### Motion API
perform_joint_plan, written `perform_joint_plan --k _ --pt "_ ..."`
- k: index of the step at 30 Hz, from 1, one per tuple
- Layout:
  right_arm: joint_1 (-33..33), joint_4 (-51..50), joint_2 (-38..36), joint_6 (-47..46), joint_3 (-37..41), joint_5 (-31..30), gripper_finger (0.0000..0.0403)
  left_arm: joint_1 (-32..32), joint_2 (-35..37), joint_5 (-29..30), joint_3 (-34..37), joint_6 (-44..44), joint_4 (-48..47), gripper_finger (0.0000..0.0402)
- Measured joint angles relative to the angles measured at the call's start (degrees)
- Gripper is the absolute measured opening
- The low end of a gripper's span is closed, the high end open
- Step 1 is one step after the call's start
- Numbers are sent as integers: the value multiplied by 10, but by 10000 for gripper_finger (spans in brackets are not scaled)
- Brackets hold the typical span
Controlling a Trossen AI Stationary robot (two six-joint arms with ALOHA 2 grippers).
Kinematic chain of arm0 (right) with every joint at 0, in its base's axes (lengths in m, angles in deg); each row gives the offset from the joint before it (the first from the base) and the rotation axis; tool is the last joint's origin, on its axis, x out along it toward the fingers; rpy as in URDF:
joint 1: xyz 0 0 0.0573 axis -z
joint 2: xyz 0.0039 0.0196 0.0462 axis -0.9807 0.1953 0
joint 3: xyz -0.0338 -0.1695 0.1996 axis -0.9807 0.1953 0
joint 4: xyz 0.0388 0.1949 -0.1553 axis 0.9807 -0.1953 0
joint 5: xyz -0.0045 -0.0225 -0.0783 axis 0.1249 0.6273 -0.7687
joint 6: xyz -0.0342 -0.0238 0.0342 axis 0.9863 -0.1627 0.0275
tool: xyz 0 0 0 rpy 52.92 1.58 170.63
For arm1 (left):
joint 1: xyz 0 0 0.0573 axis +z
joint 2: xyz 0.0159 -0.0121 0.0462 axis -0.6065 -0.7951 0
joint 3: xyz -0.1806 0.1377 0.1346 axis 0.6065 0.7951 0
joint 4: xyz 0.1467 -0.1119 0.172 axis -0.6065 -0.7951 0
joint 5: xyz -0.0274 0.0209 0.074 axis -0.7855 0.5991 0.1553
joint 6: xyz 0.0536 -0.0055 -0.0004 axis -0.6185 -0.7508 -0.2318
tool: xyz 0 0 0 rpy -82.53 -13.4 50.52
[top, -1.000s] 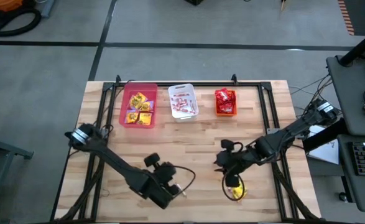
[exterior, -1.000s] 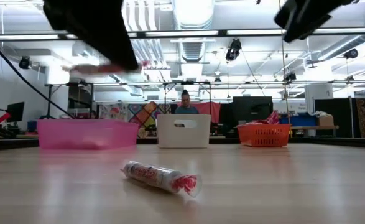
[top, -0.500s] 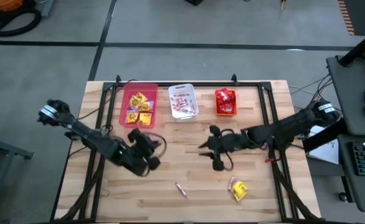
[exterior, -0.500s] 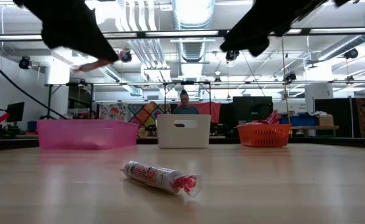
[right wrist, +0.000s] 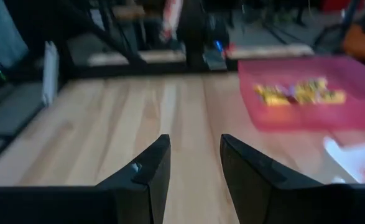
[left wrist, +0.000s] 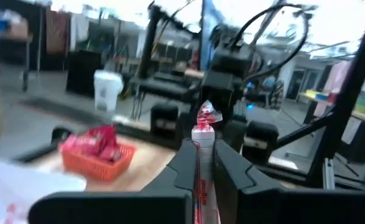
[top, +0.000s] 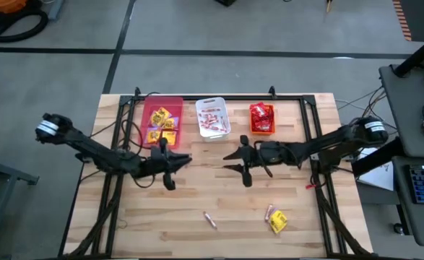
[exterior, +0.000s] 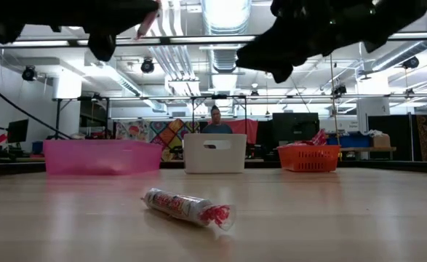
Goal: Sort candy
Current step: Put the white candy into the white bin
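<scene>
The left gripper [left wrist: 202, 163] had its jaws clamped on a thin pinkish-red candy stick [left wrist: 203, 134], the twisted wrapper end poking up past the fingertips. In the high view that left gripper [top: 170, 163] hung above the counter [top: 298, 217] just at 6 o'clock of the pink bin [top: 161, 123]. The right gripper [right wrist: 194, 158] showed its jaws parted and holding nothing, bare wood between them. In the high view the right gripper [top: 238, 160] hovered near the counter's middle, at about 6 o'clock of the white bin [top: 212, 118] and the orange bin [top: 261, 119]. Yellow packets lay in the pink bin, pinkish sticks in the white bin, red packets in the orange bin. On the open counter a loose stick [top: 209, 219] lay toward 6 o'clock, seen close in the low view [exterior: 186, 206]. At its 3 o'clock lay a yellow packet [top: 277, 222] with another sweet [top: 269, 213] touching it.
</scene>
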Motion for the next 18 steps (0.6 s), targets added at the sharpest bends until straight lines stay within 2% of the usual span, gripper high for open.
perform_joint_plan --k 5,9,18 --pt "-9 148 72 1 6 3 132 1 -68 -5 -2 -61 98 4" --pt "-11 215 120 1 -18 24 133 2 -128 -2 -34 -77 128 5" --pt "-11 224 146 -2 -58 56 181 5 -212 27 -86 -71 148 6"
